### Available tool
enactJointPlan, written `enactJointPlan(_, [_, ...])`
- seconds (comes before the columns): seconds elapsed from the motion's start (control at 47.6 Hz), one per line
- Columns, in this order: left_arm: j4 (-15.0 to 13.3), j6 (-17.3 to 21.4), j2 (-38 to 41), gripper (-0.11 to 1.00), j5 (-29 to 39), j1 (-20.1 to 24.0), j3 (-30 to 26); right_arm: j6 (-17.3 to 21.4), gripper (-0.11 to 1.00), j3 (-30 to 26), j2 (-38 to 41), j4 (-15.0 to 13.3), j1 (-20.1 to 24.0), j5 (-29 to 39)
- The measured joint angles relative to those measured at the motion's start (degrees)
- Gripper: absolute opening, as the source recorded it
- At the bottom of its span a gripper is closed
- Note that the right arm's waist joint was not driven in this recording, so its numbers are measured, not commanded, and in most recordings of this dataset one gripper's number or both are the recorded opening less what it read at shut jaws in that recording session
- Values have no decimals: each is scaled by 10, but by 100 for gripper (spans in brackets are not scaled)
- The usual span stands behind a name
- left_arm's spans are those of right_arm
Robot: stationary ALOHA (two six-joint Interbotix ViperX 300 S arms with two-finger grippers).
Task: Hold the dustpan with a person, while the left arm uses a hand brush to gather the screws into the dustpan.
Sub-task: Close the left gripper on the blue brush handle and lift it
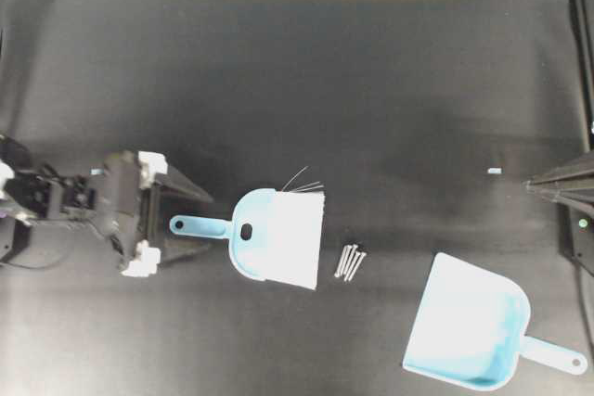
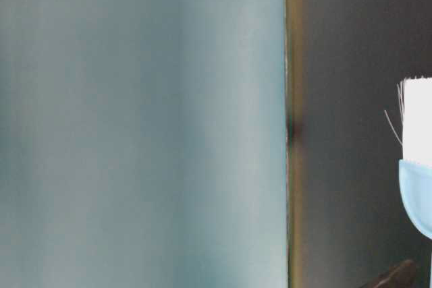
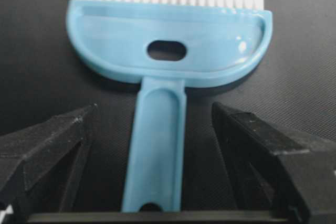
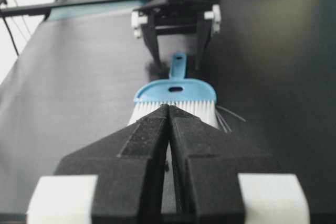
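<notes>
Hand brush [image 3: 157,129] handle lies between the left claw's [image 3: 157,150] spread jaws.

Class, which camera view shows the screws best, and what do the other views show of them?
The overhead view is best: the screws lie in a tight bundle on the black table, just beside the hand brush bristles. The table-level and left wrist views show no screws. In the right wrist view the right gripper blocks that area.

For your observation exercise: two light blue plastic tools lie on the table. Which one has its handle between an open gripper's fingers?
The hand brush, the one with white bristles; its handle sits between the left gripper's fingers. The bristle-less dustpan lies apart, untouched.
</notes>
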Motion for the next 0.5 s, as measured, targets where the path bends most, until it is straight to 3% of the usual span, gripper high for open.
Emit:
enactJointPlan(0.378, [0,6,6,82,99,-5,-35,0,0,9,0,0,0,1])
enactJointPlan(0.504, [1,6,4,69,119,-4,-40,0,0,10,0,0,0,12])
